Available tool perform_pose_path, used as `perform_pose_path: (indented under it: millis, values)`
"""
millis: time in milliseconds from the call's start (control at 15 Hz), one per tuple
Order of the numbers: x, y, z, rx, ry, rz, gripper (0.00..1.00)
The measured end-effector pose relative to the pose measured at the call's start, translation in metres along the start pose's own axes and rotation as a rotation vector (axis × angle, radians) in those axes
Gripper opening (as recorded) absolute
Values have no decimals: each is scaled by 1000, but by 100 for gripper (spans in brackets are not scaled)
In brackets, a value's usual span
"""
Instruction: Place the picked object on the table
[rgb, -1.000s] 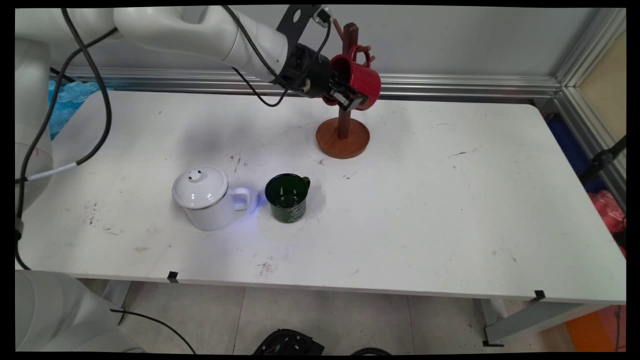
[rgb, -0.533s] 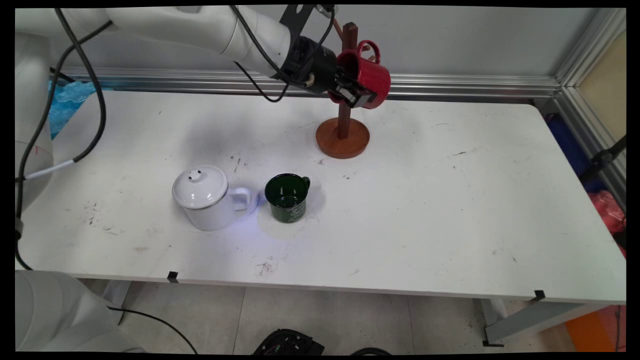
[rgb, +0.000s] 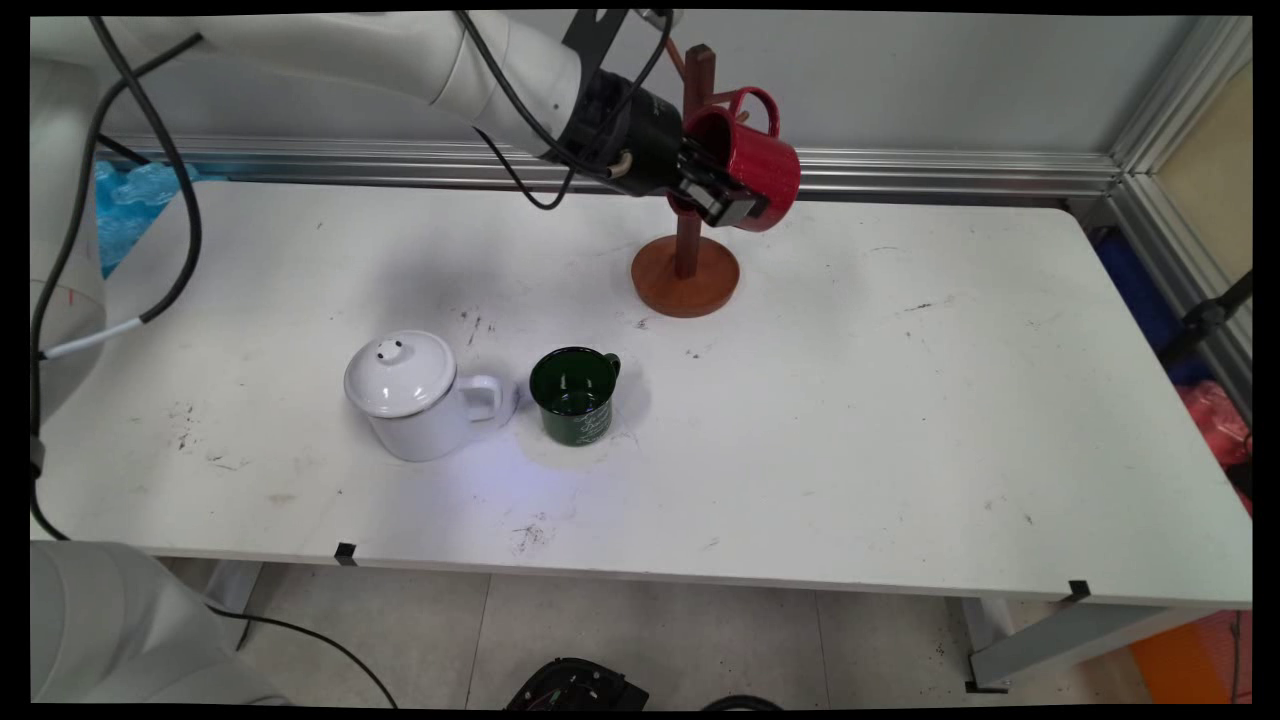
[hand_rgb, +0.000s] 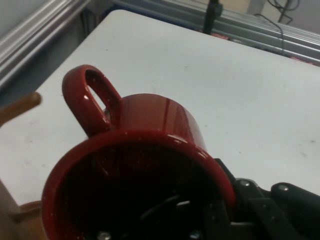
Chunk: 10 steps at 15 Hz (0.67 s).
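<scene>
Red mug (rgb: 752, 168) clamped by gripper (rgb: 722, 190) at rim; one finger seen inside mug only in hand view; peg (hand_rgb: 19, 109) of mug tree (rgb: 688, 262) left of handle; bare table (rgb: 900, 400) seen rightward.

A glossy red mug (rgb: 752, 168) shows a darker red inside (its handle is the same red). The fingers (rgb: 728, 205) on its rim are black. The mug stand (rgb: 686, 268) is reddish-brown wood. At half past seven from it sits a dark green mug (rgb: 574, 394) with pale lettering, beside a plain white lidded pot (rgb: 412, 394). The desk (rgb: 900, 420) is white with dark scuffs.
</scene>
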<state>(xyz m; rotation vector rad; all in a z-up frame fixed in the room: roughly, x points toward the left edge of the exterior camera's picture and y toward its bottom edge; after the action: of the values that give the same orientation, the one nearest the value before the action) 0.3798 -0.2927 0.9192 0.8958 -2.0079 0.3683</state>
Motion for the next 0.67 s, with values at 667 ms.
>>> perform_pose_path:
  millis: [667]
  values:
    - [-20,0,-36,-6,-147,70,0]
